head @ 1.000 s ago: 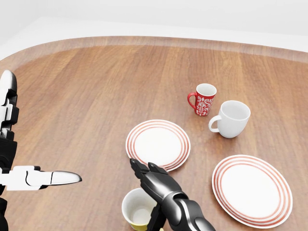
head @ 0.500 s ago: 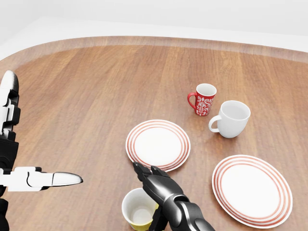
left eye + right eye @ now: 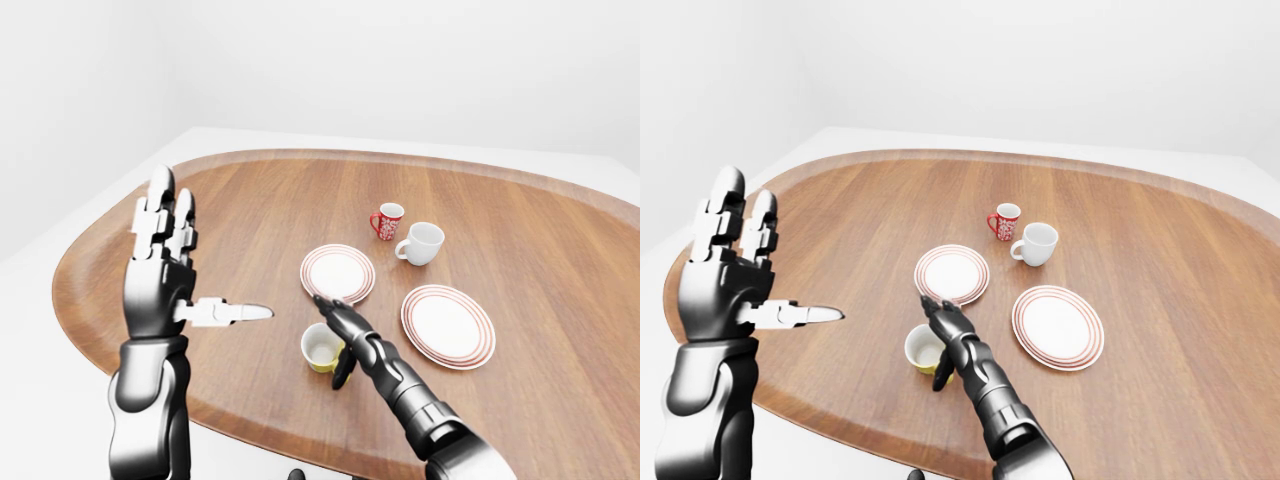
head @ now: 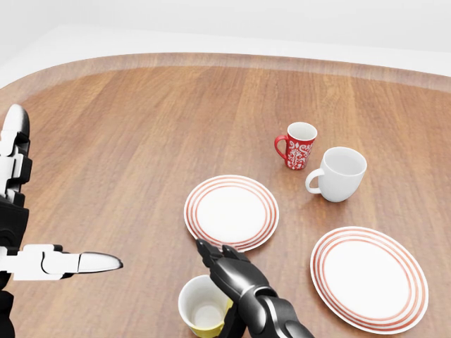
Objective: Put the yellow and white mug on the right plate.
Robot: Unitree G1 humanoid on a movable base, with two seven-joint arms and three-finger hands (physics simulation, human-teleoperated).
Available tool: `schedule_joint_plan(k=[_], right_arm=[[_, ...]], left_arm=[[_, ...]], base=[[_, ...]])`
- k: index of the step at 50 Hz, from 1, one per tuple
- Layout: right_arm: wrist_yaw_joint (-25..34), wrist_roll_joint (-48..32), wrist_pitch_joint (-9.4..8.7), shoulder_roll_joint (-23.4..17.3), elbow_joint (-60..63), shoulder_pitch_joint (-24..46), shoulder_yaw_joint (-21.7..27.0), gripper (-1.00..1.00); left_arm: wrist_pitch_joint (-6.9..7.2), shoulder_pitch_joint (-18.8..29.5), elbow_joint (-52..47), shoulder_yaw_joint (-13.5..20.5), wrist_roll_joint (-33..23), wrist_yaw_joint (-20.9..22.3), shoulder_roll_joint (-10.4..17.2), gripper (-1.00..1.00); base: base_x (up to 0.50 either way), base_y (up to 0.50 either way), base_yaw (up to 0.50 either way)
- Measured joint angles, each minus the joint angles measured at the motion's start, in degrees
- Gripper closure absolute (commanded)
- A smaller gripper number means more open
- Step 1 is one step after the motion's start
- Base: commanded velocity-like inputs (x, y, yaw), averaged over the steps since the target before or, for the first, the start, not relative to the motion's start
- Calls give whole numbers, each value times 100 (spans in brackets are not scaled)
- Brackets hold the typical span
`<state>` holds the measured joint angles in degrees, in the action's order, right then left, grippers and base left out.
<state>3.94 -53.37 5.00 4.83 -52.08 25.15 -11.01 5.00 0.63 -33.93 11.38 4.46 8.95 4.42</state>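
Note:
The yellow and white mug point(image 4: 203, 308) stands upright near the bottom edge of the head view, white outside above and yellow below. My dark right hand point(image 4: 224, 290) is open and lies against the mug's right side. Its fingers point(image 4: 211, 255) stretch past the rim, and its thumb hangs down beside the mug. The right plate point(image 4: 370, 277), white with red rings, lies bare at the lower right, well apart from the mug. My left hand point(image 3: 175, 268) is held up at the left of the left-eye view, open and holding nothing.
A second red-ringed plate point(image 4: 231, 212) lies just above the mug. A red patterned mug point(image 4: 299, 146) and a larger white mug point(image 4: 340, 174) stand above the right plate. The oval wooden table point(image 4: 127, 141) has its edge close below the yellow mug.
My right hand has slid slightly toward the bottom of the head view along the mug. The mug and the plates have not moved. The left hand has barely shifted.

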Motion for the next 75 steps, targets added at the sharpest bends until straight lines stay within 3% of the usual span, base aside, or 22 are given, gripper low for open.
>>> schedule_joint_plan(k=[10, 11, 12, 19, 23, 32, 43, 51, 67, 75], right_arm=[[-79, 2, 0, 5, -152, 40, 3, -100], [-85, 1, 0, 5, -160, 40, 2, 9], [-51, 11, 0, 2, -167, 41, 1, 100], [101, 34, 0, -2, -150, 25, -3, 100], [927, -71, 0, 13, -116, 34, 68, 100], [388, 74, 0, -20, -77, 12, 26, 100], [190, 178, 0, -94, 143, -21, 59, 100], [347, 277, -12, -177, 514, -65, 116, 100], [835, 448, -236, -426, 1308, -161, 275, 100], [900, 589, -229, -613, 1313, -74, 421, 100]], left_arm=[[0, -5, -27, 5, -2, 4, -1, -100], [0, -5, -31, 5, -2, 5, -1, -100], [0, -7, -33, 5, -2, 5, -2, -100], [0, -11, -45, 4, -5, 7, -5, -100], [0, -15, -53, 3, -4, 7, -8, -100], [0, -23, -45, -3, -5, 6, -14, -100], [0, -28, -22, -21, -19, 4, -21, -100], [0, -21, 8, -21, -19, 3, -18, -100], [0, -18, 52, -25, -27, -1, -15, -100], [0, -24, 70, -35, -36, 0, -18, -100]], base=[[0, 0, 0], [0, 0, 0], [0, 0, 0], [0, 0, 0], [0, 0, 0], [0, 0, 0], [0, 0, 0], [0, 0, 0], [0, 0, 0], [0, 0, 0]])
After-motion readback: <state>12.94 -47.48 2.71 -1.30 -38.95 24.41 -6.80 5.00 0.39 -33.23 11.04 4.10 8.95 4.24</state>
